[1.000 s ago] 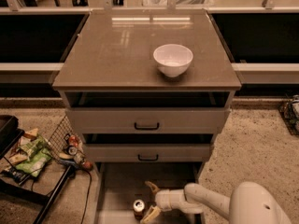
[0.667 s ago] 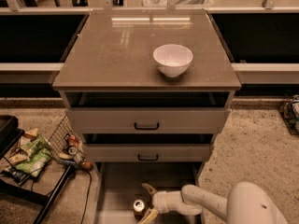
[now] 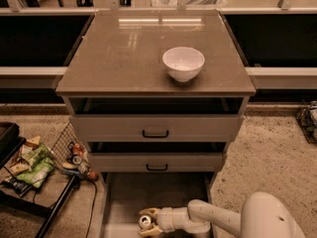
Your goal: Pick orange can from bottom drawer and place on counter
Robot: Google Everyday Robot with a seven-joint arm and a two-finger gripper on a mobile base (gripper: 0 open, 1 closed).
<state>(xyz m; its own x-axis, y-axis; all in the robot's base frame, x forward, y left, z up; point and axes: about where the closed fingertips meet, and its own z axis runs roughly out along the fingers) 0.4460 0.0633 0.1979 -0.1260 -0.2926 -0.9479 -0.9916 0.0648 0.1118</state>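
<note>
The orange can (image 3: 144,221) stands upright, silver top up, at the front of the pulled-out bottom drawer (image 3: 158,190). My gripper (image 3: 147,222) reaches in from the right, low inside that drawer. Its two pale fingers (image 3: 151,212) lie on either side of the can. The can rests on the drawer floor. The counter (image 3: 114,58) is the glossy grey-brown top of the cabinet, well above the gripper.
A white bowl (image 3: 183,63) sits right of centre on the counter. The two upper drawers (image 3: 156,128) with black handles are slightly open. A wire rack with snack bags and cans (image 3: 34,162) lies on the floor at left. My white arm (image 3: 223,221) crosses the lower right.
The gripper has slid a little left along the drawer and its fingers are closing in around the can. The can has moved slightly.
</note>
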